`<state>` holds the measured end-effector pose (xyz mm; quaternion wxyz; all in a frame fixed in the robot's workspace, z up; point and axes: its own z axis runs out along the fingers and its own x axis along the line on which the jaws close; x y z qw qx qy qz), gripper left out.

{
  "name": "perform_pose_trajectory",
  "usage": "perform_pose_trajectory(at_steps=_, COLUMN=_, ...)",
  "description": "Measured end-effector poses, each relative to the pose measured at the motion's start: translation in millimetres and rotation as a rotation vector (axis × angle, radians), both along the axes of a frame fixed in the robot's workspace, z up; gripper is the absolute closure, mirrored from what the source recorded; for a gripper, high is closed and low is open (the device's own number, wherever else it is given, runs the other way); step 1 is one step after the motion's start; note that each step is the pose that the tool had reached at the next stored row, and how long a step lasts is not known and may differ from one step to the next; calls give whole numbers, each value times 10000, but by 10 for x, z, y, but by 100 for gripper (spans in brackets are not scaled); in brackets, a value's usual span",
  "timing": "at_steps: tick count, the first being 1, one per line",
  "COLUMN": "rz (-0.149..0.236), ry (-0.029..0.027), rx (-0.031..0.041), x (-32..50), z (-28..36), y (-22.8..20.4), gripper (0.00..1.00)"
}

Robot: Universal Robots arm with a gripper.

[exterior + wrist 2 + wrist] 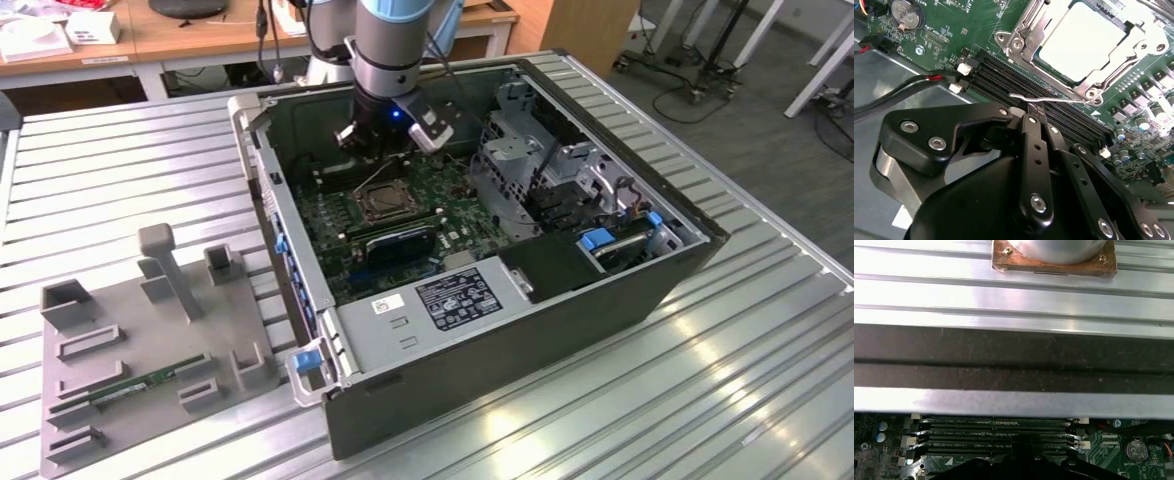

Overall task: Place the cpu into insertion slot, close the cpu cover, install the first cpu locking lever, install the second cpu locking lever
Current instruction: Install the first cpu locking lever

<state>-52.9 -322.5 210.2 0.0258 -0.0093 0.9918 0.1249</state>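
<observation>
Hand at the CPU locking lever, CPU seated, cover down.

Hand (1029, 114) is clenched, nothing visibly between the tips. The wire locking lever (1054, 100) crosses right at them; can't tell if it touches. Lever looks unlatched, lying over the memory slots (1004, 75). Just past it the cpu (1081, 42) sits in the insertion slot (354, 200), with the cpu cover (1114, 70) framing it. To do this well, I'd bear on the lever's bent end, press down, then sweep sideways under its hook, tips kept off the slot latches and the red/black cable (914, 82). All of it sits on the green motherboard (944, 35) in an open computer case (441, 370) on a ribbed metal bench (667, 400), with a grey fixture tray (120, 330) beside it. Beyond are wooden desks (174, 40) and grey floor.
</observation>
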Motion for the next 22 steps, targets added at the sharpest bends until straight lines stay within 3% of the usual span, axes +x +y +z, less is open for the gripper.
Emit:
perform_pose_trajectory(at_steps=6, rz=0, ry=-33, rx=1, x=-1, z=71, y=0, gripper=89)
perform_pose_trajectory(at_steps=14, rz=-2, ry=-36, rx=0, x=-8, z=72, y=1, gripper=89)
perform_pose_trajectory(at_steps=22, rz=0, ry=-38, rx=0, x=-169, z=71, y=0, gripper=89)
